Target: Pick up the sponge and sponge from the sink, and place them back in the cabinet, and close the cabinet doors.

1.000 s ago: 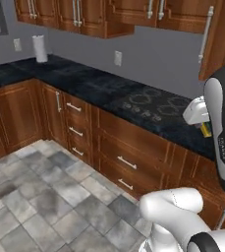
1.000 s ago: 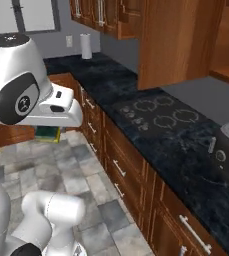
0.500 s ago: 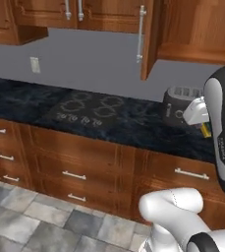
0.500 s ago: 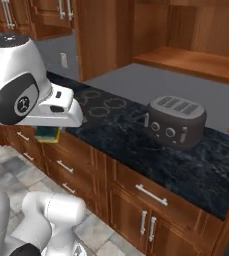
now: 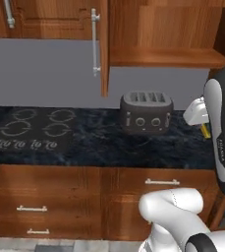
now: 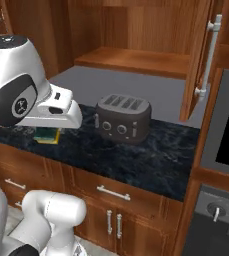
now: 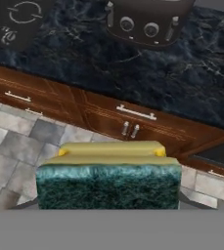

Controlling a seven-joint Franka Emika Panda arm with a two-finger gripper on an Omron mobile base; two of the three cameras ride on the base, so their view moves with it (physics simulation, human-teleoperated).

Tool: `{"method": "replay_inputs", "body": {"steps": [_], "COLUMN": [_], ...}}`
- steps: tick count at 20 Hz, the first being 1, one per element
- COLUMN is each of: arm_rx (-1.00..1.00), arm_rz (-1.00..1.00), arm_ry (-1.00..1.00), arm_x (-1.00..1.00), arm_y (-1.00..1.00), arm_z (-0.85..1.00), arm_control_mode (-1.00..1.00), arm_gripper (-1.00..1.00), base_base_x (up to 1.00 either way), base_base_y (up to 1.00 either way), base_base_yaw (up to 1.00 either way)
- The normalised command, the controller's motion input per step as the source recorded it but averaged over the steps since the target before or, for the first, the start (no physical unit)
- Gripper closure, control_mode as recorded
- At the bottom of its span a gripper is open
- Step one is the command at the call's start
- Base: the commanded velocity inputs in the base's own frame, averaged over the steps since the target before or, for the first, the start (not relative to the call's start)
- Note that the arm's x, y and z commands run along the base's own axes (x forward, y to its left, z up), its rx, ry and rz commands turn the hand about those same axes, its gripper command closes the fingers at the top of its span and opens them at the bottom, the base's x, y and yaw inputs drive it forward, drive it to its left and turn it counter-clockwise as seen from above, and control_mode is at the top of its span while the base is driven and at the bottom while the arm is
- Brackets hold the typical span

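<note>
The sponge [image 7: 108, 178] sits clamped between the fingers of the gripper [image 6: 47, 134], held below and left of the toaster [image 6: 123, 118], over the floor in front of the counter. Above the toaster, the cabinet [image 6: 136, 59] stands open, its shelf bare, likely the drop-off spot.

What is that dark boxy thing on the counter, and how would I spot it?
Find the open wooden cabinet on the wall, with its bare wooden shelf. Directly below it, on the dark marbled counter, stands the toaster. It is dark grey, with slots on top and round knobs on its front, and it stands upright, unlike the flat cooktop further along the counter.
</note>
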Motion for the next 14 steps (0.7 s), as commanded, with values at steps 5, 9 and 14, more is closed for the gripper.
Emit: {"method": "replay_inputs", "body": {"steps": [5, 9, 14], "arm_rx": [0.00, 0.00, 0.00], "arm_rz": [0.00, 0.00, 0.00], "arm_ry": [0.00, 0.00, 0.00], "arm_x": [0.00, 0.00, 0.00], "arm_y": [0.00, 0.00, 0.00], "arm_z": [0.00, 0.00, 0.00], "arm_control_mode": [1.00, 1.00, 1.00], "arm_gripper": [1.00, 1.00, 1.00], "base_base_x": [0.83, 0.76, 0.53], "base_base_y": [0.00, -0.03, 0.00], "base_base_yaw": [-0.27, -0.13, -0.19]}}
